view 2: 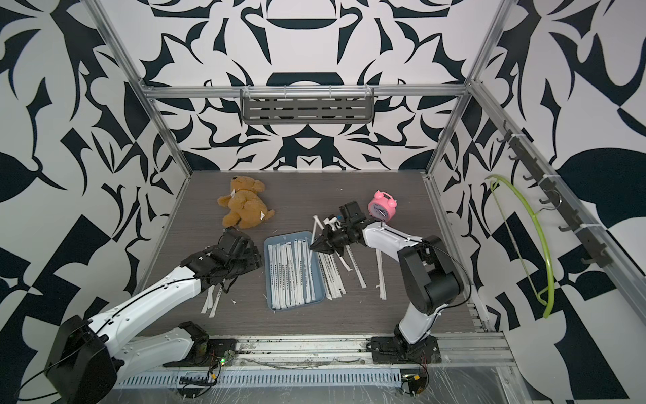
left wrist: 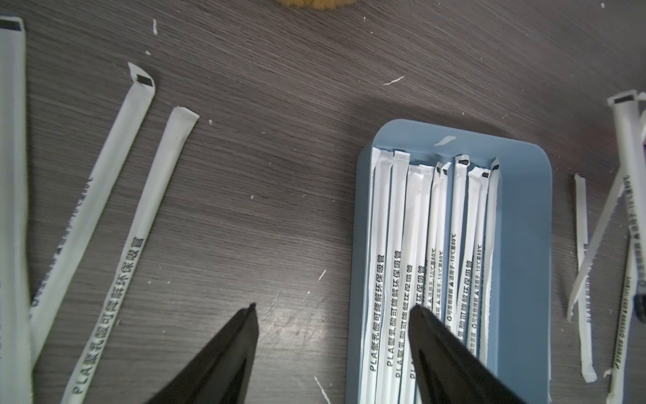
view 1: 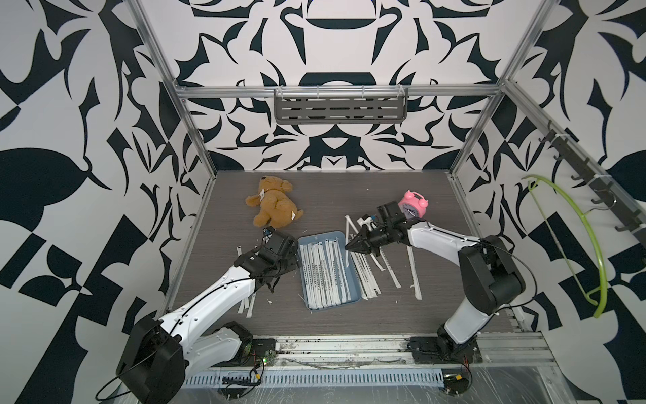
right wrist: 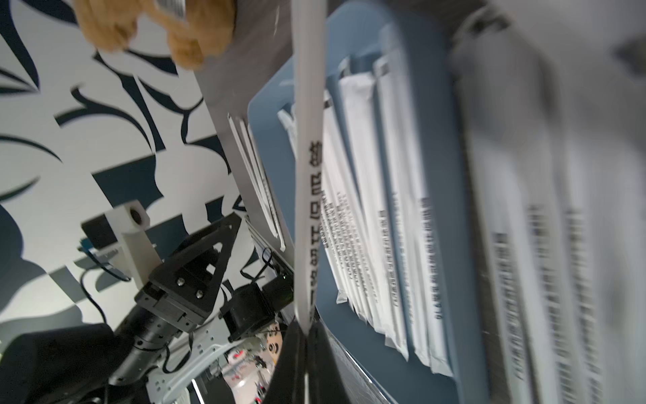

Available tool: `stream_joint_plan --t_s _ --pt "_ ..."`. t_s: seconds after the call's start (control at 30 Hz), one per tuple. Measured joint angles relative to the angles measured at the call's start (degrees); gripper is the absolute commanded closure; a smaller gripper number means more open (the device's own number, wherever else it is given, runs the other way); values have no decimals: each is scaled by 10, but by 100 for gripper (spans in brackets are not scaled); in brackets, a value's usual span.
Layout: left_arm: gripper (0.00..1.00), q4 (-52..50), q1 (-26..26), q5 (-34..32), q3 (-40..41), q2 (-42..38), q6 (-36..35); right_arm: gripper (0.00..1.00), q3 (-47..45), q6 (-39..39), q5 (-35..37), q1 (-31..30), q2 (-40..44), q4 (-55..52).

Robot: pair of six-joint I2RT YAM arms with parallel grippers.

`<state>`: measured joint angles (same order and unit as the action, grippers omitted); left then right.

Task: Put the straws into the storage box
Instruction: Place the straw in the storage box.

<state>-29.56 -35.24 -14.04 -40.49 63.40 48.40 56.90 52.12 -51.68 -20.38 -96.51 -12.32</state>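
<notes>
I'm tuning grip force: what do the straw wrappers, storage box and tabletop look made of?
The straws: thin matte white paper sleeves, judging by crimped ends, creases and print. The storage box: probably smooth moulded plastic, blue-grey, with rounded corners and a soft sheen. The tabletop: seemingly dark wood-grain laminate, flat, with light scuffs.

Both top views look down from high up at the front onto the whole table, while each wrist camera sits very close, the left looking down, the right tipped sideways, and all four see the storage box.
</notes>
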Motion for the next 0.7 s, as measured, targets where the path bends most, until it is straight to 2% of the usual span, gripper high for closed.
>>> stream_joint_plan --t_s 0.07,0.17,0.33,0.4,0.53,0.7 --pt "25 0 0 0 0 0 0 95 -16 16 -5 59 2 16" --pt "25 0 0 0 0 0 0 94 -18 24 -16 106 -2 22" --pt "25 0 0 0 0 0 0 94 -14 23 -44 64 -2 17" --pt "25 0 0 0 0 0 0 94 4 -6 -28 41 -2 -33" --pt "26 0 0 0 0 4 3 96 110 -107 140 -42 -4 -191" --pt "27 0 0 0 1 2 11 97 155 -138 325 -185 -6 -265"
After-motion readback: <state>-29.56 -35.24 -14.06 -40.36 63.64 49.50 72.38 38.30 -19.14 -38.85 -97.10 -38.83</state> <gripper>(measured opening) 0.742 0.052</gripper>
